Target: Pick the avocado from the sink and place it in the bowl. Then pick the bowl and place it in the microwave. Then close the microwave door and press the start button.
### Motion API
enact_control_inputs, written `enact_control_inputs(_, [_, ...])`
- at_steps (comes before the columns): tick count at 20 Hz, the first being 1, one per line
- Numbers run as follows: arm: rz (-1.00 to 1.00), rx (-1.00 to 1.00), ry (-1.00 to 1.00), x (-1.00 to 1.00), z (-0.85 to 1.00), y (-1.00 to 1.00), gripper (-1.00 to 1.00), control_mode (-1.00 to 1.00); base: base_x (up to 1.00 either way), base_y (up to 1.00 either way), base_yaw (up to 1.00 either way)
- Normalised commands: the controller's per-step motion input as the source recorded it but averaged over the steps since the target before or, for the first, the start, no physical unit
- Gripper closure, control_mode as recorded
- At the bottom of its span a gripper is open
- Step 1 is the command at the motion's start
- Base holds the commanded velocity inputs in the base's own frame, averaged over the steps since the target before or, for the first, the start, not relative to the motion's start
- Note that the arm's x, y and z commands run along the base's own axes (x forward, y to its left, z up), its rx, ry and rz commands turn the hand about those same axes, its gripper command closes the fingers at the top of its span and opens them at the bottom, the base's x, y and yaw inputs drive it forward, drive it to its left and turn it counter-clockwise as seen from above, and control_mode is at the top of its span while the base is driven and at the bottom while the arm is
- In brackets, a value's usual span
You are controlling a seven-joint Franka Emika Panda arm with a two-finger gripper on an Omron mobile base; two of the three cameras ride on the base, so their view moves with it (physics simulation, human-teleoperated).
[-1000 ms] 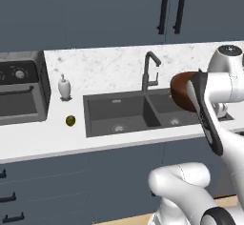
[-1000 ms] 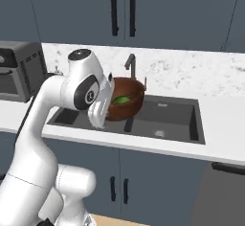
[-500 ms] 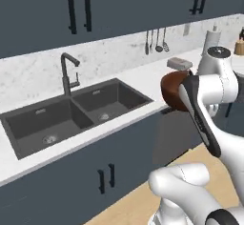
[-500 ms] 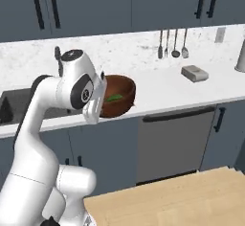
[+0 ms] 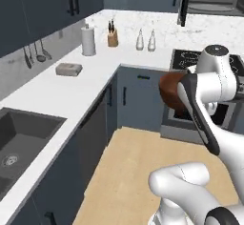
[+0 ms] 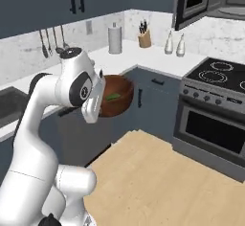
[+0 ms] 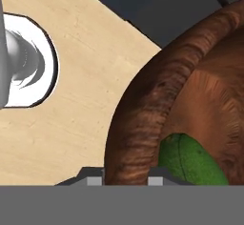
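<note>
Above the wooden floor (image 6: 158, 172), between the corner worktop (image 5: 95, 69) and the stove (image 6: 215, 84), the bowl (image 6: 115, 95) is being carried clear of every surface. In the hand view its reddish-brown rim is being pinched between the fingers (image 7: 93, 178) at 6 o'clock, one tip outside the wall and one inside, so the gripper (image 7: 126, 176) is clenched on the bowl's rim. The avocado (image 7: 188, 162) is lying inside the bowl, low against the wall next to the grip; in the right base view it is being seen as a green streak near the bowl's centre.

The microwave (image 6: 210, 0) is being seen at 1 o'clock in the right base view, high over the stove, with the microwave door (image 6: 181, 5) swung open. The sink (image 5: 19, 138) is lying at 8 o'clock in the left base view, well apart from the bowl.

The step in hand is judged to be the transport of the bowl to the microwave. It would be done well if the bowl is being kept level, since a one-sided rim grip could let it tilt and the avocado roll. A raised, slow approach is being called for, so the open door's edge is being cleared before the bowl is set on the turntable.
</note>
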Motion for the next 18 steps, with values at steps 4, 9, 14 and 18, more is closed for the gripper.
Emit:
enact_control_inputs(4, [0.0, 0.0, 0.0, 0.0, 0.0, 0.0, 1.0, 1.0, 0.0, -0.03, -0.97])
enact_control_inputs(9, [0.0, 0.0, 0.0, 0.0, 0.0, 0.0, 1.0, 1.0, 0.56, -0.55, -0.57])
enact_control_inputs(14, [0.0, 0.0, 0.0, 0.0, 0.0, 0.0, 1.0, 1.0, 1.0, -0.02, -0.04])
enact_control_inputs(18, [0.0, 0.0, 0.0, 0.0, 0.0, 0.0, 1.0, 1.0, 1.0, -0.01, 0.05])
